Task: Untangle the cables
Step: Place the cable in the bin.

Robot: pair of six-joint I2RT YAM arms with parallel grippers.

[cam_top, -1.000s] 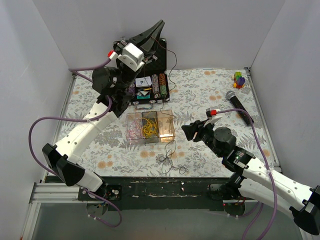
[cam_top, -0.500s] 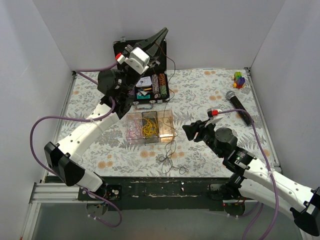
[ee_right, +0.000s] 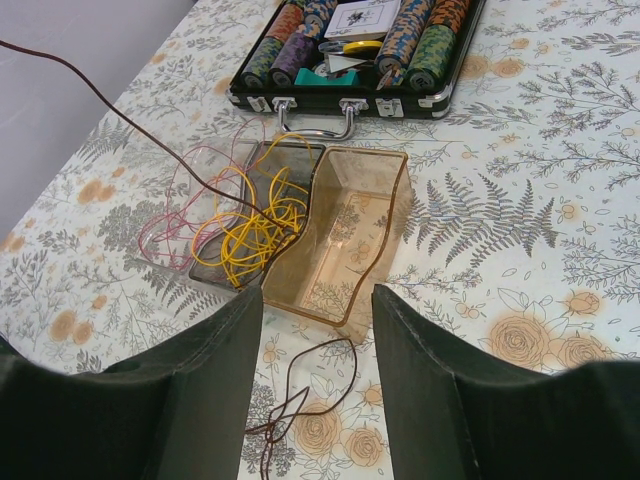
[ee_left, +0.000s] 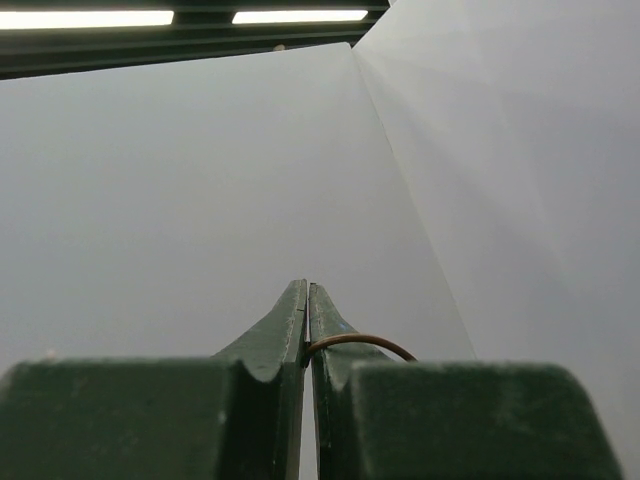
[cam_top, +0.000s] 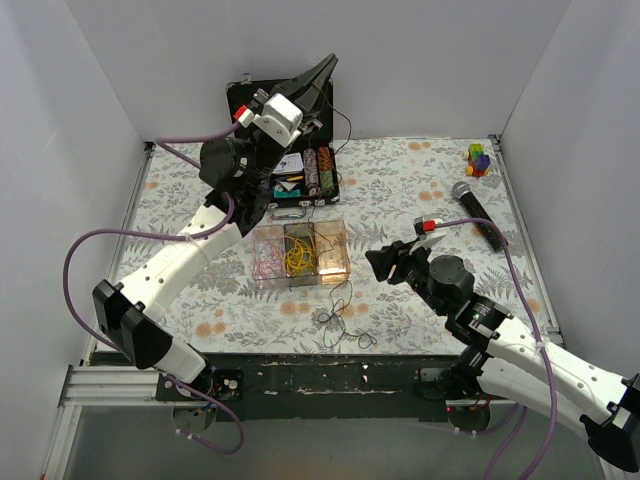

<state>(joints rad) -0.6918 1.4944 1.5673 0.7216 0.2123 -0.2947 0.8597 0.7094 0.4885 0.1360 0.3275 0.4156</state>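
Observation:
My left gripper [cam_top: 325, 66] is raised high at the back, shut on a thin brown cable [ee_left: 362, 341]. That cable [cam_top: 349, 130] hangs from it down to the table and ends in a loose tangle [cam_top: 342, 320] in front of the tray; it also shows in the right wrist view [ee_right: 300, 400]. A clear three-part tray [cam_top: 335, 262] holds pink [ee_right: 165, 215] and yellow [ee_right: 245, 230] cables; its right compartment [ee_right: 350, 240] is empty. My right gripper [cam_top: 381, 263] is open and empty, well above the table just right of the tray.
An open black case of poker chips [cam_top: 305, 170] stands behind the tray. A microphone [cam_top: 474, 210] lies at the right. Small coloured blocks [cam_top: 479, 158] sit at the back right corner. White walls enclose the table.
My left gripper has moved a little down and to the right with the brown cable. The right arm has barely moved.

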